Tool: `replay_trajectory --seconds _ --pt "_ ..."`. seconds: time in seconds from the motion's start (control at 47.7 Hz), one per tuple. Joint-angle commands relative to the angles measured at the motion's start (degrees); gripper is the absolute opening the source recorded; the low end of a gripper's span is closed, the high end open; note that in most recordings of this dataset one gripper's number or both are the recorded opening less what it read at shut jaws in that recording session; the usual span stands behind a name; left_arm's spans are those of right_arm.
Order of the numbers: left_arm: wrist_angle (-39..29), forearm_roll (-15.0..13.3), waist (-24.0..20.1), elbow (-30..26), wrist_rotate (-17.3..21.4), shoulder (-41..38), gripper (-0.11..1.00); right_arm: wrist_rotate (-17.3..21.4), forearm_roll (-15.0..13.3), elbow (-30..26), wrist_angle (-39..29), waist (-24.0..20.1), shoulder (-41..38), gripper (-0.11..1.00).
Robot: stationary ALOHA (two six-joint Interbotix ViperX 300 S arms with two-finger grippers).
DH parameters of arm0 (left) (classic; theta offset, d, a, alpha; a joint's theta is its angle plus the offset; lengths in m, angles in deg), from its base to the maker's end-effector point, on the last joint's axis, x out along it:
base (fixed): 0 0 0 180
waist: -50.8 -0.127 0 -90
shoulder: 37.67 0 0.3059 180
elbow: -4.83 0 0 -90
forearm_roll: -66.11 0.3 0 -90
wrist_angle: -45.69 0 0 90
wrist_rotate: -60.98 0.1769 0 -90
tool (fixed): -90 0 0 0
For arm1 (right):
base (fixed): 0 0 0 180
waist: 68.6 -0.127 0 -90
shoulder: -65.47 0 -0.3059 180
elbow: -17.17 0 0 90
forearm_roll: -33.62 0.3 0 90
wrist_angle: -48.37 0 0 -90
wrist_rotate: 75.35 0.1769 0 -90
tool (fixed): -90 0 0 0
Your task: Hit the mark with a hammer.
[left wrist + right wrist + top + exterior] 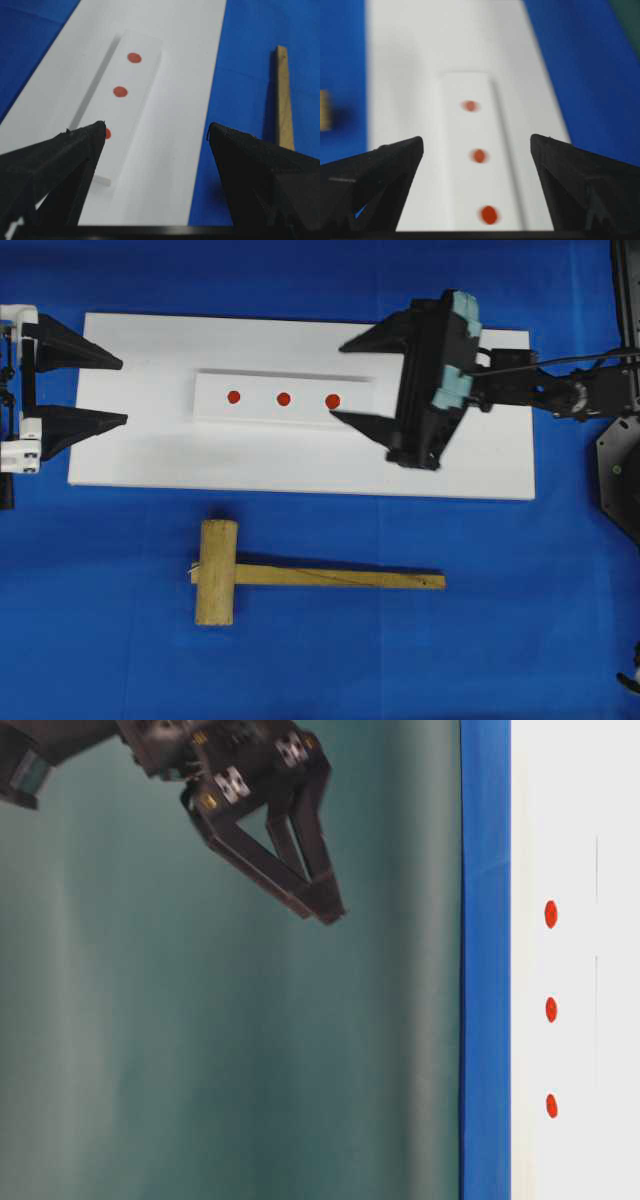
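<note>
The hammer (216, 572), a light-wood mallet, lies on the blue cloth in front of the white board, its handle (340, 577) pointing right. Three red marks (283, 398) sit in a row on a raised white strip (300, 418). My left gripper (122, 391) is open at the board's left end, holding nothing. My right gripper (337, 380) hangs open and empty above the rightmost mark (333, 400). The left wrist view has its gripper (156, 127), the marks (120, 91) and the handle (282, 95). The right wrist view shows its gripper (476, 139) over the marks (479, 156).
The white board (480, 460) lies on a blue cloth (100, 620). The table-level view shows the right gripper (325, 910) raised well off the board, with the marks (551, 1009) at the right. A dark robot base (620, 470) stands at the right edge.
</note>
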Motion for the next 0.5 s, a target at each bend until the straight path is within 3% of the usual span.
replay_trajectory --seconds 0.0,0.168,0.482 --pt "0.53 0.09 1.49 -0.62 1.41 1.14 0.79 -0.44 -0.18 0.62 -1.32 0.09 4.39 0.84" --pt "0.18 0.09 3.6 -0.26 4.92 5.27 0.79 -0.7 -0.18 6.94 -0.97 0.09 14.41 0.84" --pt "0.09 0.09 3.69 2.99 8.44 12.3 0.79 -0.7 -0.09 19.51 -1.23 0.09 33.31 0.84"
